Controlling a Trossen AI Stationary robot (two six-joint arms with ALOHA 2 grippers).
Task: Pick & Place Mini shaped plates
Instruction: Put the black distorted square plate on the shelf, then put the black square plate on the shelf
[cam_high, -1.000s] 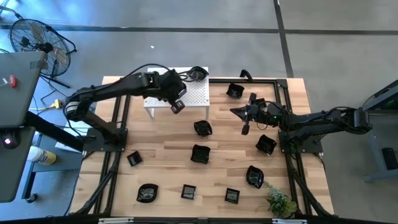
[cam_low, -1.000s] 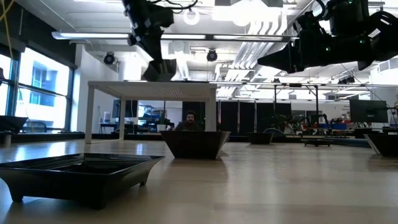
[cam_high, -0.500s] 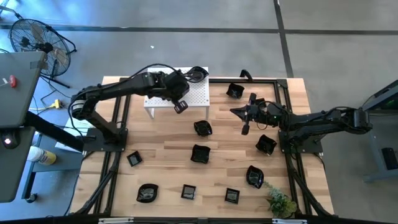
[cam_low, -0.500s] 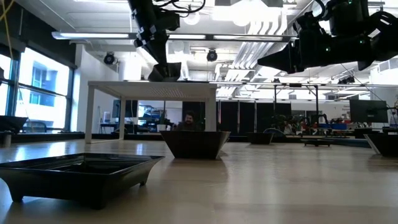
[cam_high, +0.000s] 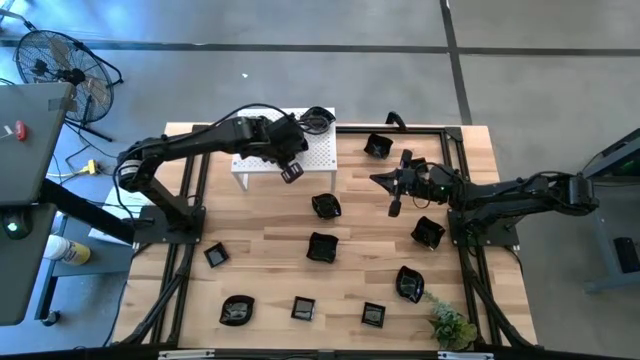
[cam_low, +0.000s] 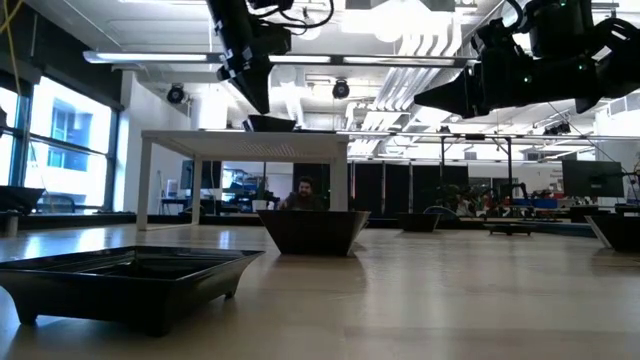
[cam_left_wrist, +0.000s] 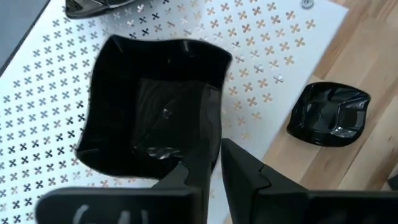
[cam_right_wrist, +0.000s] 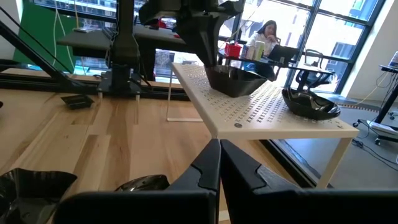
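While my left end effector (cam_left_wrist: 216, 149) sits at the rim of a squarish mini plate (cam_left_wrist: 149, 106) on the white perforated platform (cam_left_wrist: 261, 56), my own fingers (cam_left_wrist: 186, 174) cover that rim, and I cannot tell whether they pinch the plate's wall or merely stand against it. The plate's base rests flat on the platform. A second, rounder plate (cam_right_wrist: 310, 102) lies at the platform's far corner; in my left wrist view only its edge shows, cut off.

My right end effector (cam_right_wrist: 219, 144) hangs clenched and empty above the counter (cam_high: 270, 240), well apart from the platform and pointing toward it. In its wrist view two plates low in the picture are partly hidden behind the fingers, their shapes unclear.

One dark plate (cam_left_wrist: 329, 115) lies on the wood just beside the platform. The other mini shaped plates (cam_high: 322, 247) are scattered over the pale plank counter, several in a loose row along the near edge (cam_high: 303, 308). From the low view the nearest plate (cam_low: 130, 275) blocks much of the counter behind it, and a dish at the right edge is cut off.

A small green plant (cam_high: 452, 325) stands at the counter's near right corner. Beyond it is grey floor with a floor fan (cam_high: 60, 60), and an open room with big windows, ceiling pipes and a seated person (cam_right_wrist: 268, 30) at a desk.
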